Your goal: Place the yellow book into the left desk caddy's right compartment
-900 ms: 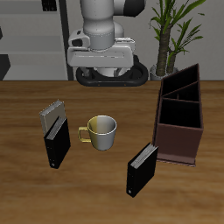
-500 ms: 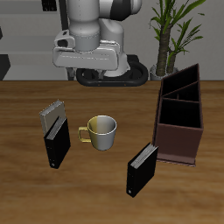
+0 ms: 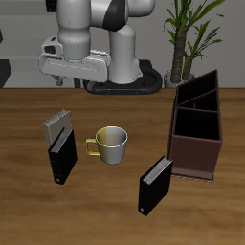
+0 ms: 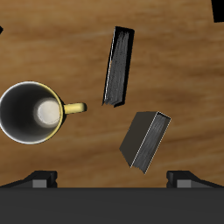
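Note:
The yellow book point(image 3: 56, 124) stands on the table, small with a tan-grey cover and striped page edges, a little apart from a black book point(image 3: 63, 155). It also shows in the wrist view point(image 4: 144, 140). My gripper point(image 3: 73, 82) hangs high above and behind it, open and empty; in the wrist view point(image 4: 112, 180) both fingertips point(image 4: 42, 179) stand wide apart. The left desk caddy point(image 3: 196, 124), a tall maroon-brown box with dividers, stands far across the table from the gripper.
A cream mug point(image 3: 111, 143) stands between the books and the caddy; it shows in the wrist view point(image 4: 33, 112) too. A second black book point(image 3: 155, 185) stands near the table's front edge. A potted plant point(image 3: 187, 33) stands behind the caddy.
My arm has swung sideways away from the caddy, bringing the gripper from the table's middle to above the yellow book. The objects have not moved.

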Available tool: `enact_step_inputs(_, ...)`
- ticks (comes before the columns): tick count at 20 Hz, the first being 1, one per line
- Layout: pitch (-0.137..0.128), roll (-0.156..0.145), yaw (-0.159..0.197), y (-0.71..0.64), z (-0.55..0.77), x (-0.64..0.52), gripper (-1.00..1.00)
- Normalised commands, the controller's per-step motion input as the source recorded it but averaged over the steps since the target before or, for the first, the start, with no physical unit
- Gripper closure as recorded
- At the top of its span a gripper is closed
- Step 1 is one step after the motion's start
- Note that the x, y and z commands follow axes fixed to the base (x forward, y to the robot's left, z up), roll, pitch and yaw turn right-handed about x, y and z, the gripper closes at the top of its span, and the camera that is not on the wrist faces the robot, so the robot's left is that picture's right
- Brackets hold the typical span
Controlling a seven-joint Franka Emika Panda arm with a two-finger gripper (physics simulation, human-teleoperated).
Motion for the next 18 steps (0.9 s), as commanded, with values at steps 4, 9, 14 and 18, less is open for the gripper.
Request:
enact_step_inputs(4, 0.012, -0.04, -0.019, -0.27, -0.33, -0.02, -1.0)
enact_step_inputs(9, 0.0, -0.027, -0.029, -0.17, -0.23, -0.01, -1.0)
enact_step_inputs(14, 0.011, -0.042, -0.01, -0.26, -0.3, -0.02, -1.0)
enact_step_inputs(18, 0.001, -0.028, -0.035, -0.12, -0.15, -0.03, -1.0)
